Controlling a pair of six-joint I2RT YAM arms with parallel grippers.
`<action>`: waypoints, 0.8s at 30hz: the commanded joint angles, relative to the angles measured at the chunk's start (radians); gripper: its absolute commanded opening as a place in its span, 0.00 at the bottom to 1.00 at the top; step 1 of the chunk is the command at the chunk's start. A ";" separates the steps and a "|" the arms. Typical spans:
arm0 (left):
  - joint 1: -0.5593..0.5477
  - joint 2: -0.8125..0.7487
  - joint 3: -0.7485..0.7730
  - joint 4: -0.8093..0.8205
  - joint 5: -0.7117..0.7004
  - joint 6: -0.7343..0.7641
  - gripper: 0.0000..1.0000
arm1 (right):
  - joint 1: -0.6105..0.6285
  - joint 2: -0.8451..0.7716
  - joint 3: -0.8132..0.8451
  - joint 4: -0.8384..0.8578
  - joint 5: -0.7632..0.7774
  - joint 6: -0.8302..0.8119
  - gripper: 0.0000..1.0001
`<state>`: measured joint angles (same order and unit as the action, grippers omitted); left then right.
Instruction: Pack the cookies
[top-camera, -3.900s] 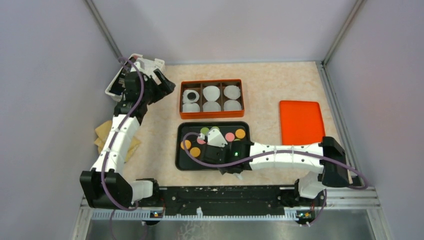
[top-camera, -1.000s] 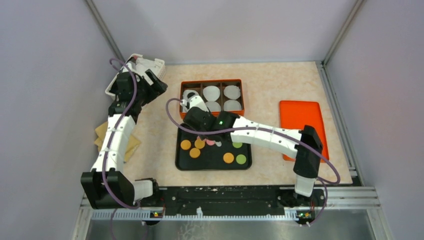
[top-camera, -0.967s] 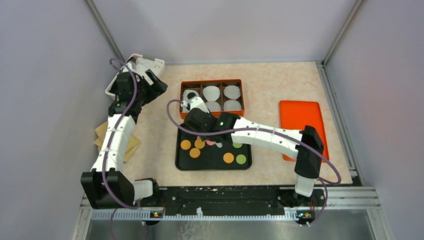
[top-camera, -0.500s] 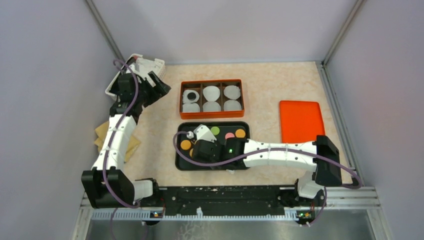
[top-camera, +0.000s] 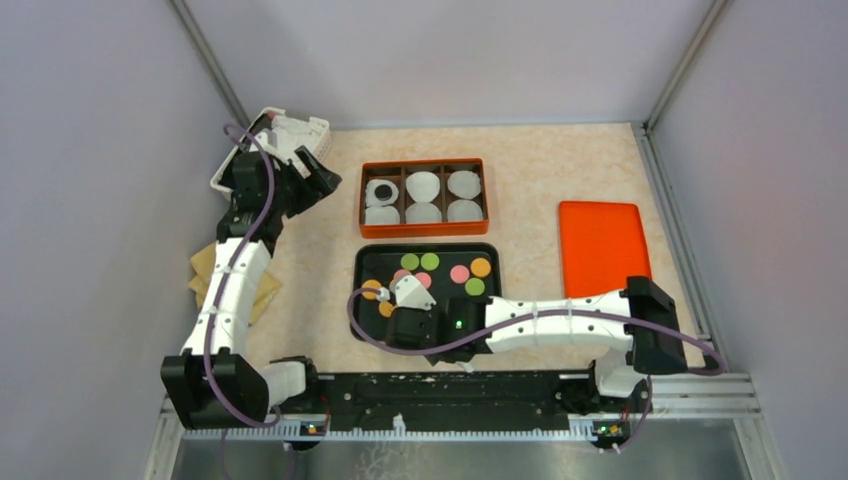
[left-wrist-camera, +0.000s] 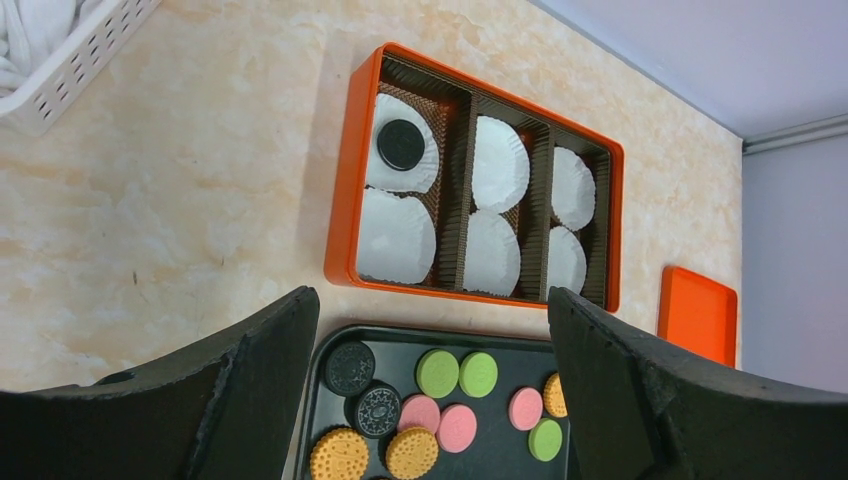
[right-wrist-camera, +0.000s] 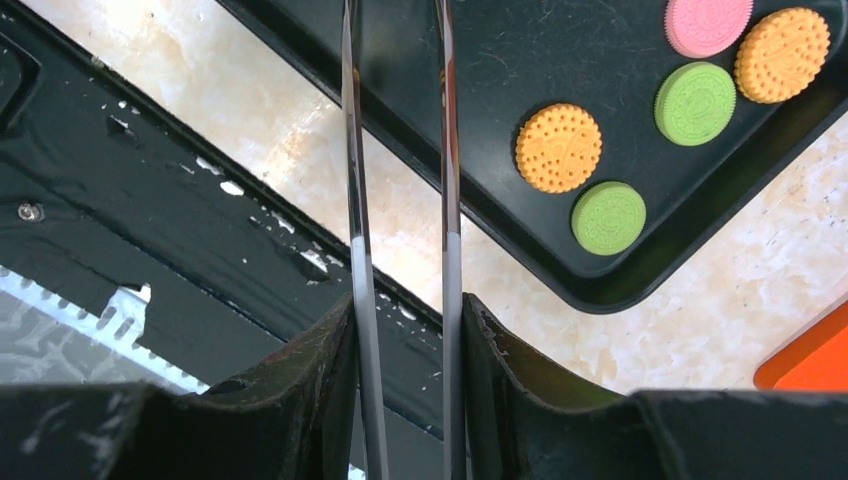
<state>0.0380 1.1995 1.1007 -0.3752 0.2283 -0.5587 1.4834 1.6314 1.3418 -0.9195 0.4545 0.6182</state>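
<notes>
- From above we see a bench (top-camera: 320, 250) with a mottled beige, stone-like top. On it sits a rectangular orange box (top-camera: 423, 232) split into three compartments, each holding two white pleated paper liners (top-camera: 464, 184)
- One black cookie (top-camera: 381, 192) lies on the far liner in the left compartment. The other cookies (top-camera: 459, 273) are flat round discs in green, pink, orange and black, and lie loose on a glossy black tray (top-camera: 372, 262) with rounded corners, just on the near side of the box
- A flat orange lid (top-camera: 603, 245) lies well to the right, a white slotted basket (top-camera: 295, 128) stands at the far left corner, and a tan cloth (top-camera: 203, 265) lies beside the left arm
- The left gripper (top-camera: 328, 180) hangs beside the basket, and the right gripper (top-camera: 397, 287) is over the tray's left part
- In the left wrist view the left gripper's matt black fingers are spread wide with nothing between them. The cookies have scalloped rims and a stamped face too fine for us to read, and two black ones lie at the tray's far left corner
- In the right wrist view two thin, glassy blades run parallel with a gap between them. Their tips are cut off by the frame, so we cannot tell whether the right gripper holds anything. An orange and a green cookie lie near a tray corner, and a scuffed black rail (right-wrist-camera: 150, 200) edges the bench
</notes>
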 joint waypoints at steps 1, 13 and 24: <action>0.005 -0.035 0.001 0.022 0.018 0.011 0.91 | 0.016 -0.007 0.037 0.008 -0.012 0.030 0.05; 0.005 -0.042 -0.001 0.021 0.015 0.017 0.92 | 0.015 0.081 0.095 0.013 0.010 -0.012 0.40; 0.005 -0.042 -0.007 0.024 0.017 0.020 0.92 | 0.013 0.119 0.149 0.023 0.005 -0.054 0.52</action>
<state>0.0380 1.1862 1.1007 -0.3756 0.2317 -0.5503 1.4887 1.7401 1.4292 -0.9176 0.4461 0.5846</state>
